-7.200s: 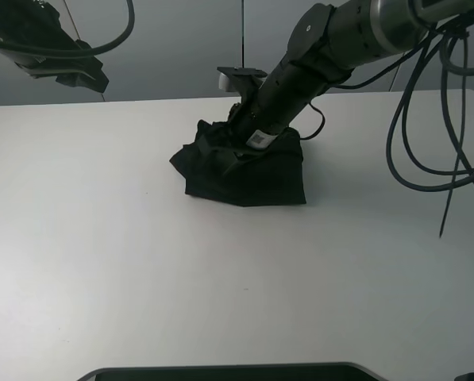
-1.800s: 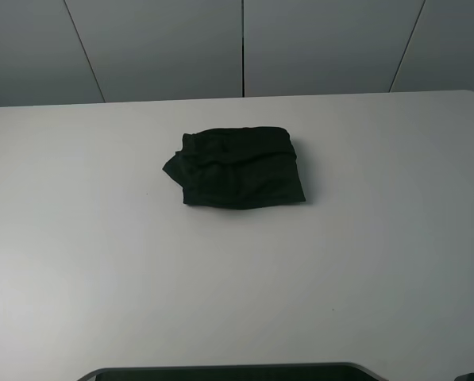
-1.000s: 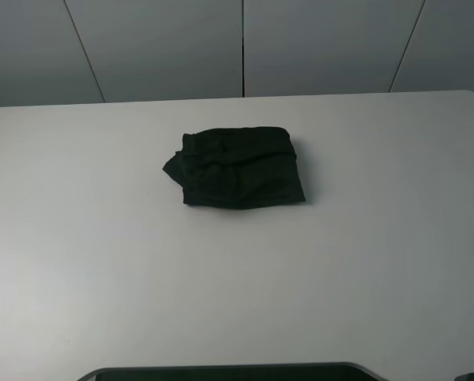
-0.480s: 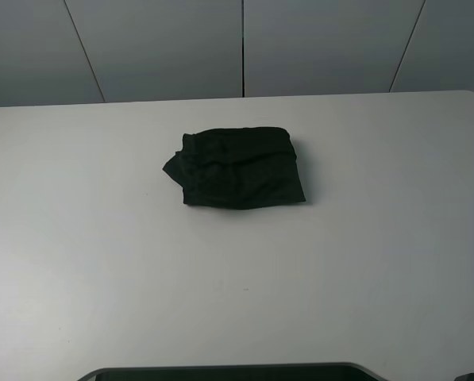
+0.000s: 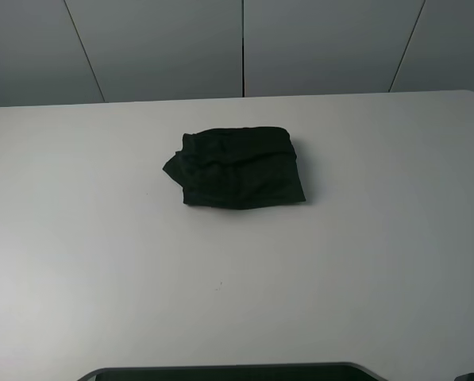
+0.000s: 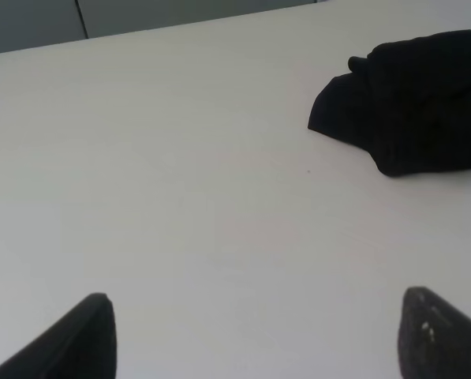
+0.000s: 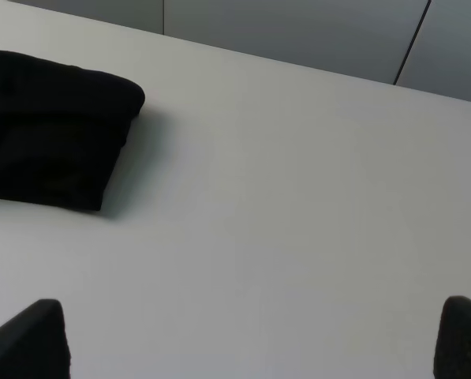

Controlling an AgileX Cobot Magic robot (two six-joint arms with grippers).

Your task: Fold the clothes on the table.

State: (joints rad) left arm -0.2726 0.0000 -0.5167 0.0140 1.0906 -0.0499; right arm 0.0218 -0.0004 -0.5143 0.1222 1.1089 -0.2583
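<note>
Both pincers, left pincer (image 6: 255, 332) and right pincer (image 7: 255, 339), hang spread wide and empty above the bench (image 5: 102, 262), well apart from the shirt (image 5: 239, 168), a compact folded bundle mid-bench, so folding looks finished, needing only a check.

Soft, even, shadow-poor light; shirt (image 5: 238, 168) detail lost in black.

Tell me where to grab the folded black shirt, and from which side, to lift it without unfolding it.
Probably grip the black shirt at its rounded right edge, coming in with the right gripper from the right. That edge looks like a closed, stacked fold; the left side ends in a loose corner that would likely fall open.
</note>
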